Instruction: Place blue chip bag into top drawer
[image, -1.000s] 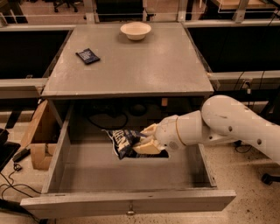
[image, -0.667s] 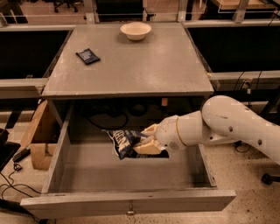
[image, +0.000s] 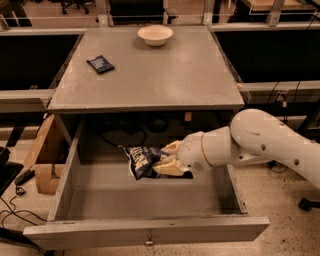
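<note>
The top drawer (image: 150, 232) is pulled wide open below the grey table, its small metal knob at front centre. My gripper (image: 167, 159) reaches in from the right on the white arm and is opening to release the blue chip bag (image: 141, 160). The bag is crinkled dark blue foil with white print and hangs inside the drawer, over its back half, just above the floor. The bag's right end is hidden between the fingers.
On the table top (image: 165, 80) sit a cream bowl (image: 155, 34) at the back and a small flat dark blue packet (image: 100, 64) at the left. A cardboard box (image: 45, 162) stands on the floor left of the drawer. Cables lie at bottom left.
</note>
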